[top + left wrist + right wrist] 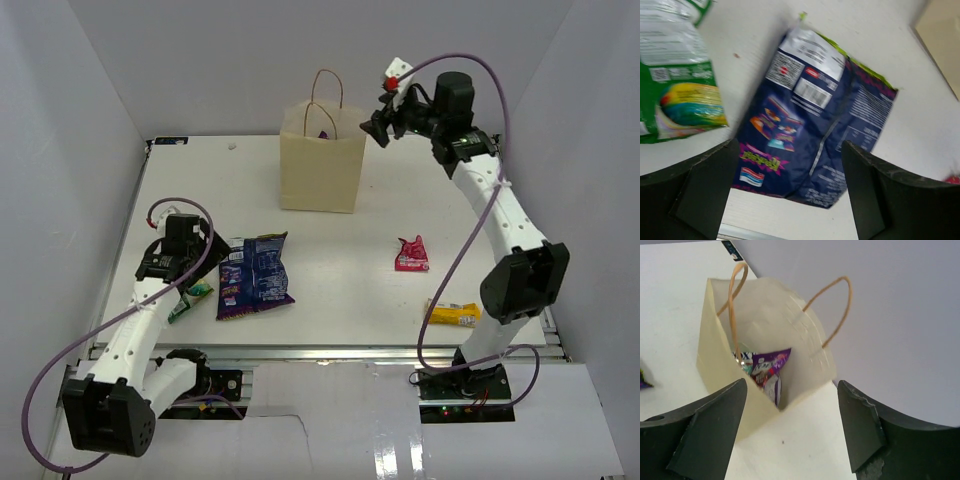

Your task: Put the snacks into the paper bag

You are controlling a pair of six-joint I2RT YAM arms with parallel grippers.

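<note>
The tan paper bag (318, 170) stands upright at the back of the table. My right gripper (378, 125) hovers high beside its right rim, open and holding nothing (792, 425). In the right wrist view a purple packet (767, 369) lies inside the paper bag (720, 360). A large blue-purple bag (255, 275) lies flat at the front left, a green packet (190, 298) beside it. My left gripper (208, 262) is open just above the blue-purple bag (815, 120), which shows between its fingers (790, 190). The green packet (680, 95) is to the left.
A small magenta packet (411, 255) lies right of centre and a yellow bar (453, 314) sits near the front right, by the right arm. White walls close in the table on three sides. A corner of the paper bag (940, 40) shows in the left wrist view.
</note>
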